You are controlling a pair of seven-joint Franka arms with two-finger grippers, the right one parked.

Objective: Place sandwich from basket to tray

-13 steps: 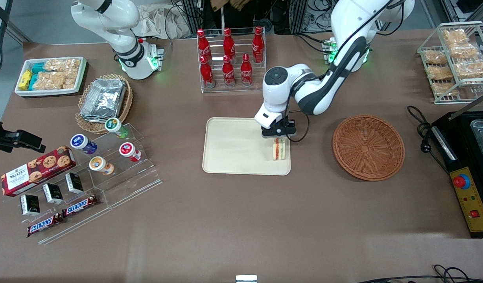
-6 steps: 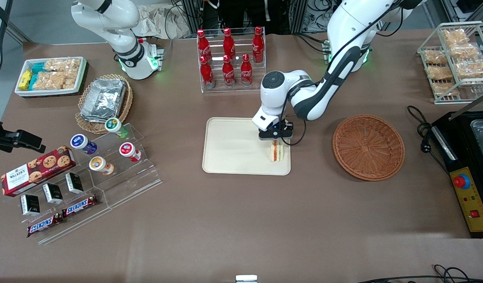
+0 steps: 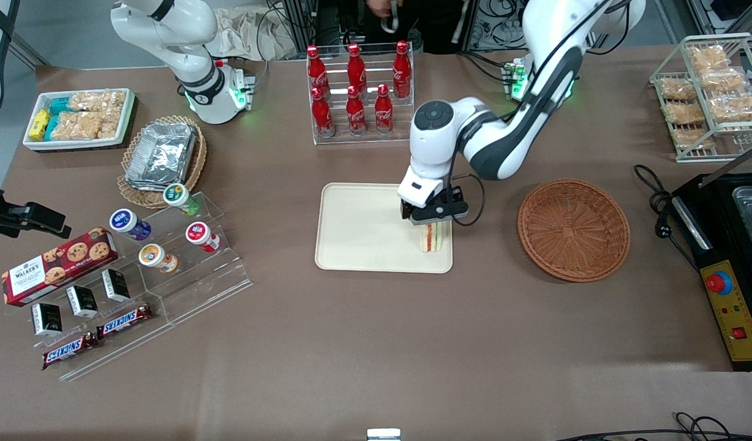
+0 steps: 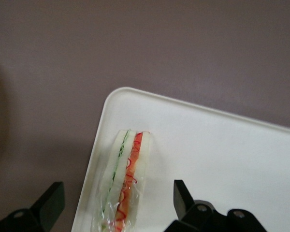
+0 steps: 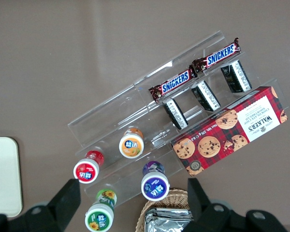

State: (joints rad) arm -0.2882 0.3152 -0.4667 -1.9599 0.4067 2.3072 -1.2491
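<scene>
The sandwich (image 3: 431,237) is wrapped in clear film. It stands on edge in the corner of the cream tray (image 3: 364,226) nearest the front camera and the basket. Its orange-red and green filling faces up (image 4: 125,183). My gripper (image 3: 433,215) is rising well above it, open, with one black finger (image 4: 48,205) off each side and neither touching the bread. The tray's rounded corner and rim (image 4: 106,104) show beside the sandwich. The reddish-brown wicker basket (image 3: 573,229) sits empty on the table beside the tray, toward the working arm's end.
A rack of red cola bottles (image 3: 357,92) stands farther from the front camera than the tray. A black machine (image 3: 728,263) and a wire rack of snacks (image 3: 710,92) lie past the basket. An acrylic stand with cups (image 3: 168,245) and a foil-container basket (image 3: 161,156) lie toward the parked arm's end.
The sandwich shifted slightly toward the parked arm's end and lower onto the tray, then stayed put. The wrist above it turned and moved a little.
</scene>
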